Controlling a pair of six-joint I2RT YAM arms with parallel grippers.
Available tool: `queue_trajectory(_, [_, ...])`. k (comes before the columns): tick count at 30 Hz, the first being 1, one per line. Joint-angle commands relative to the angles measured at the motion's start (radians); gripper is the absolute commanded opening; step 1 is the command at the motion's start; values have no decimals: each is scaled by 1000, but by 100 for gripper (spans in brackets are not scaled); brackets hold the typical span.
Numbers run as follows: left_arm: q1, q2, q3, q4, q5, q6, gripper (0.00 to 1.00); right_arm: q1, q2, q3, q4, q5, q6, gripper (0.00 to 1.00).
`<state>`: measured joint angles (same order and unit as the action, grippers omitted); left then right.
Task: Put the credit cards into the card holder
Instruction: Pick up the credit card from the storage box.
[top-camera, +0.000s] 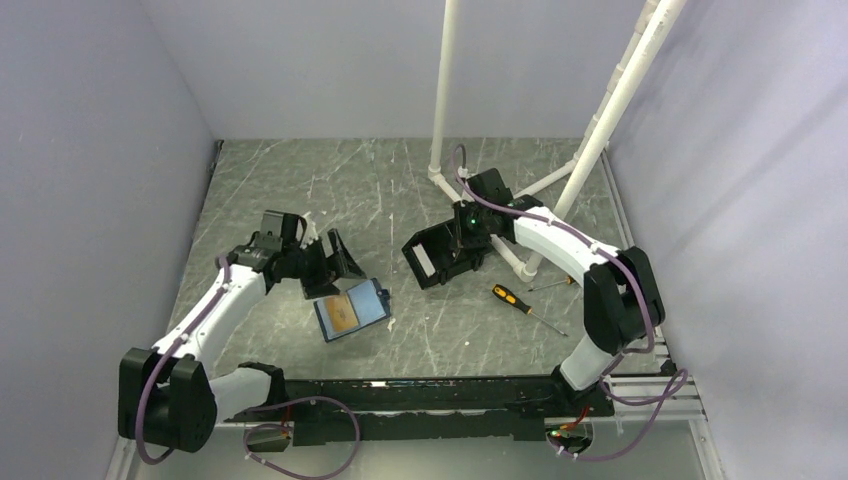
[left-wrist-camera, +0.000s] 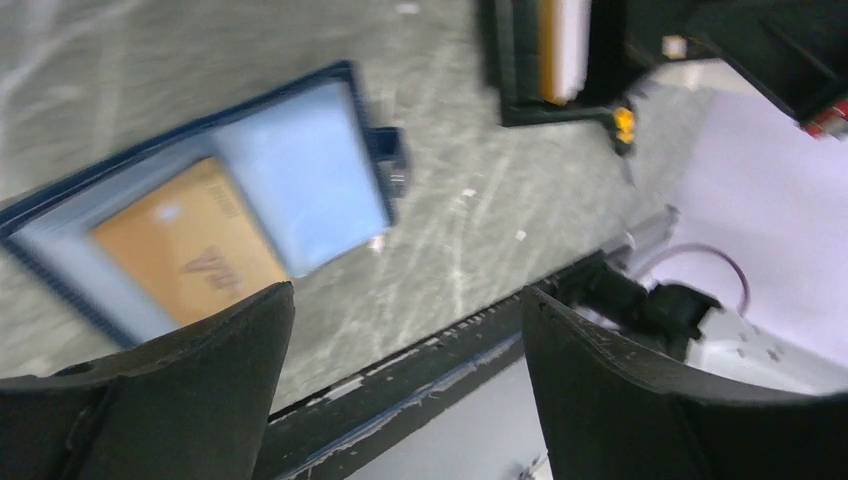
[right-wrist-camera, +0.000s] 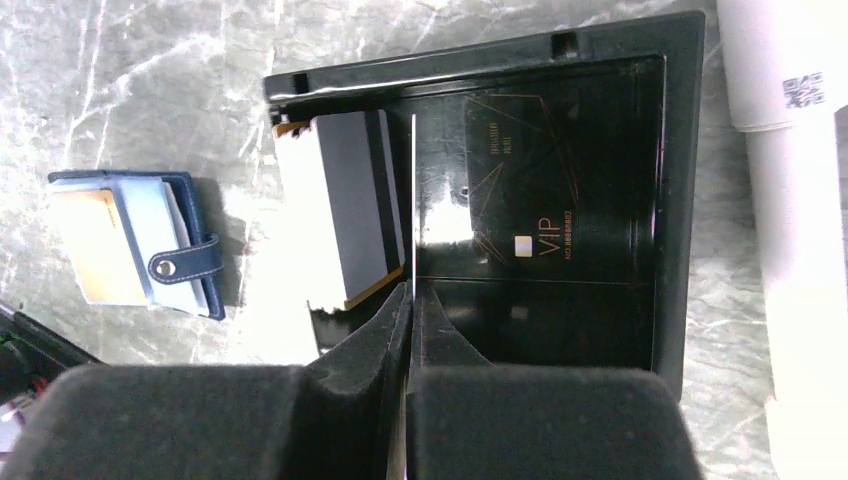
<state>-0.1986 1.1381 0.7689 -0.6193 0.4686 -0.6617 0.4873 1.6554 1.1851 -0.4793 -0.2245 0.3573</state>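
Bench: grey marbled slab (top-camera: 300, 190), scuffed and matte, with pale lilac walls (top-camera: 90, 150) on its left, far and right sides.
Writing: "VIP" and a small number line in gold on a glossy black card (right-wrist-camera: 530, 215) lying flat in the black box (right-wrist-camera: 683, 200); the digits are too small to be sure of. A QR label sits on the white pipe (right-wrist-camera: 790, 200). The print on the orange-gold card (left-wrist-camera: 190, 250) is blurred.
Card holder (top-camera: 350, 310): dark blue, lying open and flat toward the near edge, left of the middle. It has a pale shiny pocket and a snap strap, and the orange-gold card sits in it.
Left gripper (left-wrist-camera: 405, 300): jaws spread wide with nothing between them, hovering just beyond the holder's far-left side.
Right gripper (right-wrist-camera: 410, 300): pinched onto a thin held card (right-wrist-camera: 412, 200), seen edge-on and upright over the box.
Card stack (right-wrist-camera: 340, 210): whitish with orange-gold edges, at one end of the box.
Screwdriver (top-camera: 520, 298): orange-and-black handle, lying between the box and the right edge.
Obstruction: plastic pipes stand right beside the box, toward the far-right corner.
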Motion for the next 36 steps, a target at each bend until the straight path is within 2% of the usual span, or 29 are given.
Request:
queue_trajectory(1, [-44,-13,16,250,255,16,88,60,-106,73,-16,123,-68,0])
queue_trajectory(3, [-60,-25,9,372,328,-20,87,74,-127,95,8,103,-55,0])
queue_trajectory(6, [-76,-67,-8,544,341,-95,88,76,-168,80,144,-79,37,0])
queue_trajectory(9, [-78,-133,-54,719,276,-165,88,75,-208,14,371,-301,208,0])
queue_trajectory(13, [-79,-195,-96,821,213,-231,88,75,-224,-105,763,-465,498,0])
queue_trajectory(15, [-79,-200,-96,827,201,-261,88,81,-213,-133,883,-494,589,0])
queue_trajectory(24, [-79,-195,-131,939,194,-370,83,130,-184,-214,1149,-489,752,0])
queue_trajectory(28, [-79,-227,-166,1001,160,-409,71,155,-177,-228,1182,-476,767,0])
queue_trajectory(31, [-78,-248,-175,1019,144,-421,57,174,-176,-250,1223,-468,781,0])
queue_trajectory(34, [-79,-265,-170,1010,154,-426,41,187,-185,-278,1250,-454,774,0])
queue_trajectory(36, [-78,-280,-166,988,168,-420,24,191,-190,-292,1241,-443,759,0])
